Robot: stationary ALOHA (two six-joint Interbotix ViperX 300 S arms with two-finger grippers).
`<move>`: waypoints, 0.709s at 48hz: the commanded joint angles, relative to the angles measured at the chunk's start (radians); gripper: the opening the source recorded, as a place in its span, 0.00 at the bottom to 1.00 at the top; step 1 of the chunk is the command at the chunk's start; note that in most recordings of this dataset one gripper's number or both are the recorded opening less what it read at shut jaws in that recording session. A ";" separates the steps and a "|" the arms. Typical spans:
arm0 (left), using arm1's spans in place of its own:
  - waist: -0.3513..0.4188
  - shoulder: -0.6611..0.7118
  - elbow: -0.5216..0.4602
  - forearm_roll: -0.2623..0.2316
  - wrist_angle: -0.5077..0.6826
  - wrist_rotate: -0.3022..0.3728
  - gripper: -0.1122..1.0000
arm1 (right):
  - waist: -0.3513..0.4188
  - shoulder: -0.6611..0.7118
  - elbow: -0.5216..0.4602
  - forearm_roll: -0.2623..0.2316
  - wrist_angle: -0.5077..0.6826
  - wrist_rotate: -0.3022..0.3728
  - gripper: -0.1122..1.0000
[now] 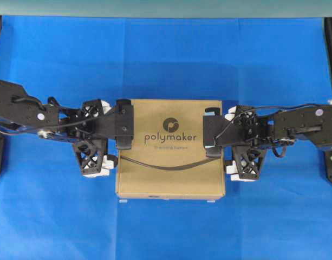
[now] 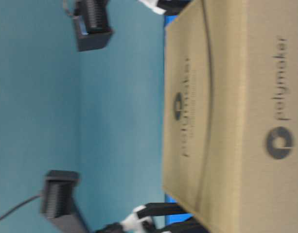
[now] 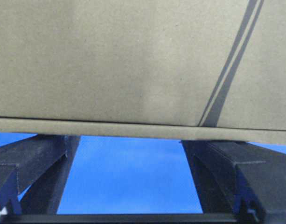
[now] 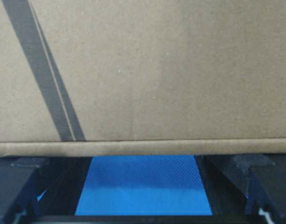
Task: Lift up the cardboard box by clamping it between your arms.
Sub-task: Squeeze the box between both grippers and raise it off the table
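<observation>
The blue table cover (image 1: pixel 166 59) spreads under everything, and the cardboard box (image 1: pixel 171 162) sits at its middle, flat side up, with the "polymaker" lettering, the round logo and the curved dark line showing in the overhead view.

My left arm (image 1: pixel 25 111) reaches in from the left edge of that view and my right arm (image 1: pixel 306 122) from the right, so the box lies between them. Each arm's black wrist block overlaps the box's top near its side edge.

My left gripper (image 1: pixel 108 132) stands spread wide: one lattice finger lies beside the box's far left corner, the other beside the left side's middle. It holds nothing between its fingers. In the left wrist view the box's top fills the upper picture, its lower edge running just above both fingers (image 3: pixel 35 158), with blue cover in the gap between them. Whether the fingertips touch the cardboard I cannot tell.

My right gripper (image 1: pixel 228 142) is likewise spread wide and grips nothing. Its fingers (image 4: pixel 254 182) flank a strip of blue cover, and the box's top (image 4: pixel 156 70), crossed by a dark diagonal stripe, shows just above them in the picture, wider than the gripper.

From table level the box (image 2: pixel 231 111) looms large and blurred.
</observation>
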 commanded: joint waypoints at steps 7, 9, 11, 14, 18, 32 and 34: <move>0.012 -0.143 -0.141 -0.006 0.115 -0.008 0.85 | -0.003 -0.120 -0.175 0.020 0.175 0.025 0.99; 0.014 -0.163 -0.155 -0.006 0.141 -0.008 0.85 | -0.006 -0.135 -0.202 0.023 0.225 0.031 0.99; 0.017 -0.187 -0.172 -0.006 0.173 -0.008 0.85 | -0.006 -0.149 -0.227 0.025 0.275 0.037 0.99; 0.020 -0.213 -0.199 -0.006 0.212 -0.008 0.84 | -0.008 -0.170 -0.265 0.025 0.347 0.041 0.99; 0.025 -0.239 -0.244 -0.006 0.270 -0.008 0.84 | -0.011 -0.199 -0.321 0.025 0.430 0.041 0.99; 0.032 -0.264 -0.433 -0.006 0.480 -0.008 0.84 | -0.011 -0.236 -0.485 0.026 0.594 0.046 0.99; 0.032 -0.261 -0.456 -0.006 0.502 -0.008 0.84 | -0.011 -0.236 -0.506 0.028 0.617 0.046 0.99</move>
